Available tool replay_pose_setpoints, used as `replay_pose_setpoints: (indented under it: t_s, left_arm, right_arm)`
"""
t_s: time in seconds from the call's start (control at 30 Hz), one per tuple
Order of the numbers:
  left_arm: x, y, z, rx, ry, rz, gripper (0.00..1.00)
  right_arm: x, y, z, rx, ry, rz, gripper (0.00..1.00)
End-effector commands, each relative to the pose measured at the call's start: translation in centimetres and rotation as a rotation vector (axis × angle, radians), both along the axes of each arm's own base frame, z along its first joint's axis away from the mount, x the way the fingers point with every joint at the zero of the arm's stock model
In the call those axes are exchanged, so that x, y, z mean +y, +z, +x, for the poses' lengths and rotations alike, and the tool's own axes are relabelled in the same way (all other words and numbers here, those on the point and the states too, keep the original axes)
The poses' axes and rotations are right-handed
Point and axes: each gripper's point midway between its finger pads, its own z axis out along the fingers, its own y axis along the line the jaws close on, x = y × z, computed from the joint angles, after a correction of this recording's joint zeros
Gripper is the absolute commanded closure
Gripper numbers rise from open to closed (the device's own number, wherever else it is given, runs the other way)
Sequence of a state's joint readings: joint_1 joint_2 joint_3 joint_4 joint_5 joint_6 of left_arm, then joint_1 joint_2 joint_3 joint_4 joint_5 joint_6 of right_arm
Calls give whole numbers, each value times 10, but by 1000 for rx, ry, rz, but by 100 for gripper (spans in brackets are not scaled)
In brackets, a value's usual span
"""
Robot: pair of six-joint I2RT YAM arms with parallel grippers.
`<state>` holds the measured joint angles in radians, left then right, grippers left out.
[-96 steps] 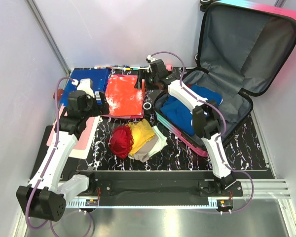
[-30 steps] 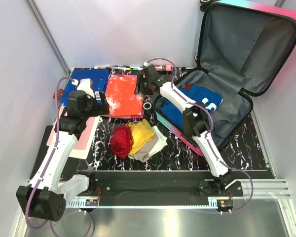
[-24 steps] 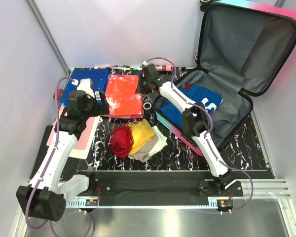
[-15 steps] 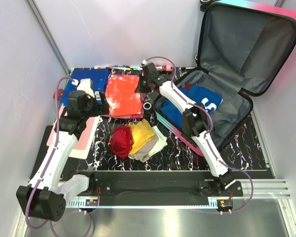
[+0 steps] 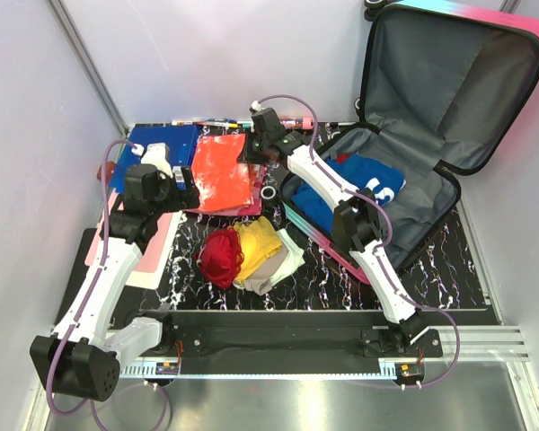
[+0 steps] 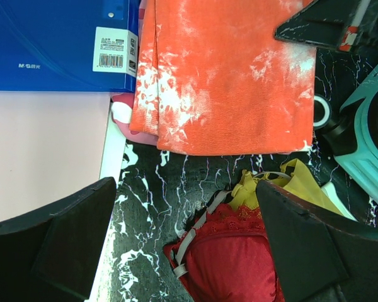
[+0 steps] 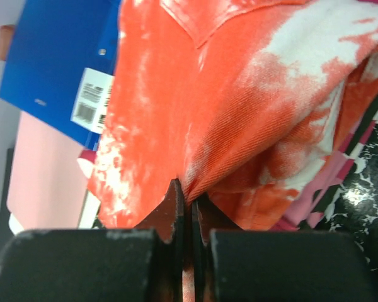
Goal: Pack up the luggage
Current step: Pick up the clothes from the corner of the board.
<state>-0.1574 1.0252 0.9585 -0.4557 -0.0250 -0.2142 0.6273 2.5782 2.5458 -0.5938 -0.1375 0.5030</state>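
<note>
Top external view: the black marbled table [image 5: 341, 269] fills the floor of the booth. The luggage [image 5: 440, 81] takes up its far right corner, lying open with the grey-lined lid propped up against the back wall. A blue garment [image 5: 341, 193] lies in the lower half.

Left of the case an orange-and-white garment [image 5: 223, 171] is spread on the table, with a blue folder [image 5: 153, 148] beside it on the far left. Nearer the arms sits a heap of clothes, a red piece [image 5: 220, 256] against a yellow one [image 5: 256, 238].

The right gripper [image 5: 250, 154] reaches over the case's left rim and is outside it, at the orange garment's right edge, so the luggage lies just to its right. In the right wrist view its fingers are pressed together on a raised fold of the orange cloth [image 7: 176, 94], which lifts towards them in a ridge.

The left gripper [image 6: 186, 207] hangs over the table to the left, well apart from the luggage. Its fingers are spread wide and hold nothing, with the orange garment's near edge and the red piece showing between them.

A small roll of tape [image 5: 268, 191] lies between the orange garment and the case's corner.
</note>
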Motion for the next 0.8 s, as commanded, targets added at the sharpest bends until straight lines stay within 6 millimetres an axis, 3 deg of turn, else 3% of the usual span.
replay_pose_setpoints:
  t_s: [0.0, 0.1, 0.27, 0.47, 0.67, 0.77]
  left_arm:
    - [-6, 9, 5, -35, -23, -13, 1]
    - [-6, 10, 5, -36, -23, -13, 1]
    - [-5, 10, 5, -38, -22, -11, 1]
    - [-6, 12, 4, -42, -25, -12, 1]
    - [-6, 12, 4, -44, -25, -14, 1]
    - [-6, 11, 5, -40, -22, -15, 1]
  right_arm:
    - [16, 105, -16, -169, 36, 112, 100]
    - [11, 98, -11, -169, 8, 88, 100]
    - [3, 60, -5, -124, -31, 27, 100]
    - [-13, 23, -5, -32, -56, -7, 71]
    - [-29, 5, -3, 8, -93, -38, 56]
    - [-34, -2, -2, 25, -104, -42, 53]
